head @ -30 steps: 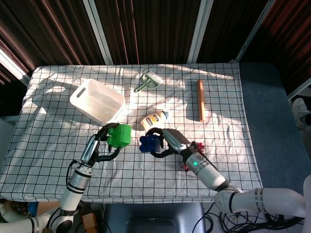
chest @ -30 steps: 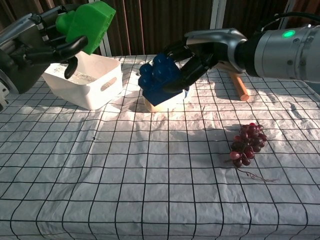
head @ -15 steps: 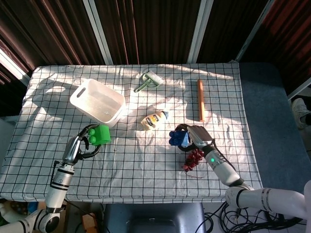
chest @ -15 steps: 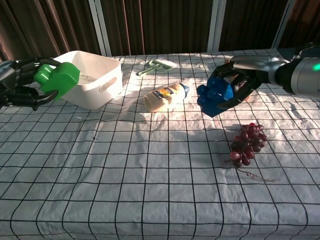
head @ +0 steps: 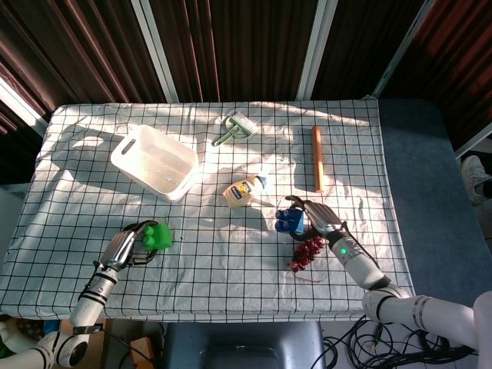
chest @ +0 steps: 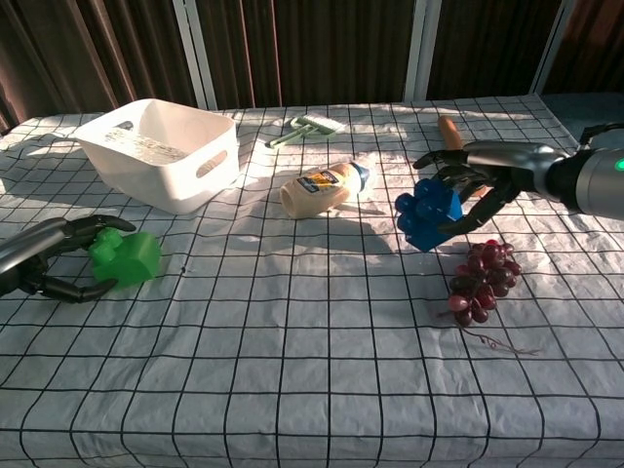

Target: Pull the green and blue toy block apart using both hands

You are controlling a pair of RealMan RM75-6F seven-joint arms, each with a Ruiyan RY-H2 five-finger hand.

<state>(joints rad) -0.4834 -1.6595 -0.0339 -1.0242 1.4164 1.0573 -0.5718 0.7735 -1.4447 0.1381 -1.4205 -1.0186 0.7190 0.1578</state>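
The 2 halves of the toy lie well apart on the worktop, which is covered with a white cloth with a black grid. The green plastic block sits near the front left of the cloth, its studs turned toward the left hand; that hand's fingers curl loosely around the block's stud side, so it grips the green block. The blue plastic block rests right of centre, its studs pointing left toward the middle of the cloth. The right hand cups it from the right side with fingers spread over its top and edge, touching it; whether it truly holds it I cannot tell.

Just in front of the blue block lies a bunch of dark red grapes. A tan squeeze bottle with a blue cap lies on its side near the centre. Behind sit a white plastic basket, a pale green brush and an orange wooden rod.
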